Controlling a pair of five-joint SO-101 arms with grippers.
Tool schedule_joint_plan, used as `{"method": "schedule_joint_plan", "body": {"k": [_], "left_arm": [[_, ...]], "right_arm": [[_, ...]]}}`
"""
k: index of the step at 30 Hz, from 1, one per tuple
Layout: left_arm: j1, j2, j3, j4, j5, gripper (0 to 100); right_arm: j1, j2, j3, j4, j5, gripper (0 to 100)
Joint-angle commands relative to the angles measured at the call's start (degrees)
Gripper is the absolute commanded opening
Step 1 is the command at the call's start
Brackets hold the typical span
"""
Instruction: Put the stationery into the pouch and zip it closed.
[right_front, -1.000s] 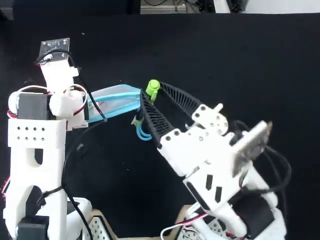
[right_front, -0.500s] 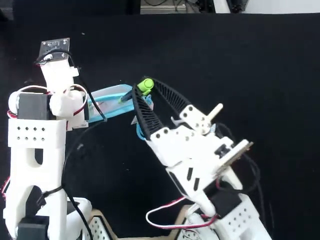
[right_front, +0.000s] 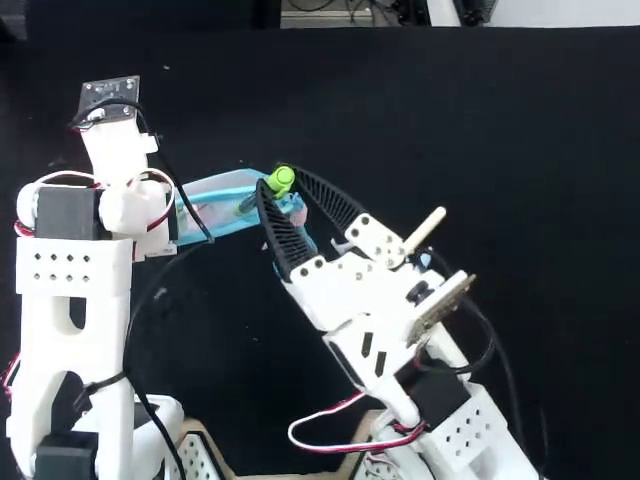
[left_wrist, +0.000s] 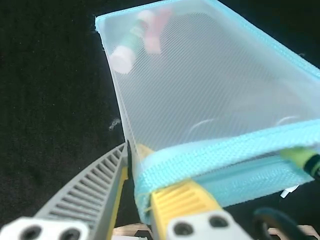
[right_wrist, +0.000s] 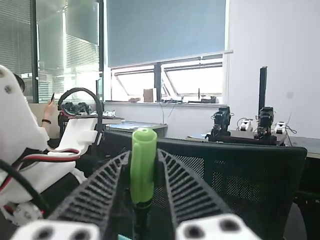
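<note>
— Translucent mesh pouch with a light-blue zip border (right_front: 225, 205): where is it, and what holds it?

— It is held above the black surface (right_front: 480, 120), between your two arms. Your left tool (left_wrist: 134, 152) is clamped on one corner of it, with the blue border pinched between the grey finger and the yellow one. At the far end of the pouch, a white-and-green stick (left_wrist: 127, 47) and a pink item (left_wrist: 155, 30) are already inside.

— And the right tool?

— Your right tool (right_front: 282, 186) is closed around a lime-green marker pen with a dark middle and a green tip (right_wrist: 143, 165), gripped by the barrel between the black ribbed fingers. The marker points at the pouch's open mouth. In the left wrist view its green tip sits at the blue border; whether it has passed inside cannot be told.

— Which step is in hand?

— Judged from this: insertion of the marker. The zip is not yet drawn.

— What does the next move call for?

— Slide the marker along the pouch's length until the barrel clears the border, with the left tool anchoring the corner. Then open the right tool and withdraw it straight, so that the marker is not dragged back out.
</note>
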Motion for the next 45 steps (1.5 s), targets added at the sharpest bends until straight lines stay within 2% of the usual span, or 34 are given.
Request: {"method": "schedule_joint_plan", "body": {"k": [1,5,10,14,16,23,26,31,34,40,45], "left_arm": [[0.22,0.44,1.36,-0.62,0.26,3],[-0.04,0.44,1.36,-0.62,0.26,3],[-0.13,0.44,1.36,-0.62,0.26,3],[0.04,0.44,1.36,-0.62,0.26,3],[0.13,0.44,1.36,-0.62,0.26,3],[-0.22,0.44,1.36,-0.62,0.26,3],[-0.22,0.44,1.36,-0.62,0.26,3],[-0.04,0.62,1.36,-0.62,0.26,3],[0.04,0.44,1.36,-0.62,0.26,3],[0.04,0.44,1.36,-0.53,0.26,3],[-0.22,0.44,1.36,-0.35,0.26,3]], "right_arm": [[-2.37,13.32,-4.79,-0.62,3.52,1.1],[-5.01,21.41,-13.14,10.02,9.23,1.2],[-6.15,25.45,-25.71,30.15,9.93,2.7],[-6.24,25.45,-34.68,45.54,9.58,16.3],[-6.42,25.27,-38.55,50.99,9.58,19.9],[-5.45,21.41,-52.09,62.24,9.93,13.8],[3.25,21.32,-55.96,66.55,8.53,13.2],[25.41,27.38,-50.51,70.33,-2.73,13.3],[34.20,34.15,-44.79,70.07,-8.79,13.4],[42.11,49.01,-41.71,65.14,-23.21,13.5],[43.52,60.62,-45.58,64.18,-27.87,13.5]]}}
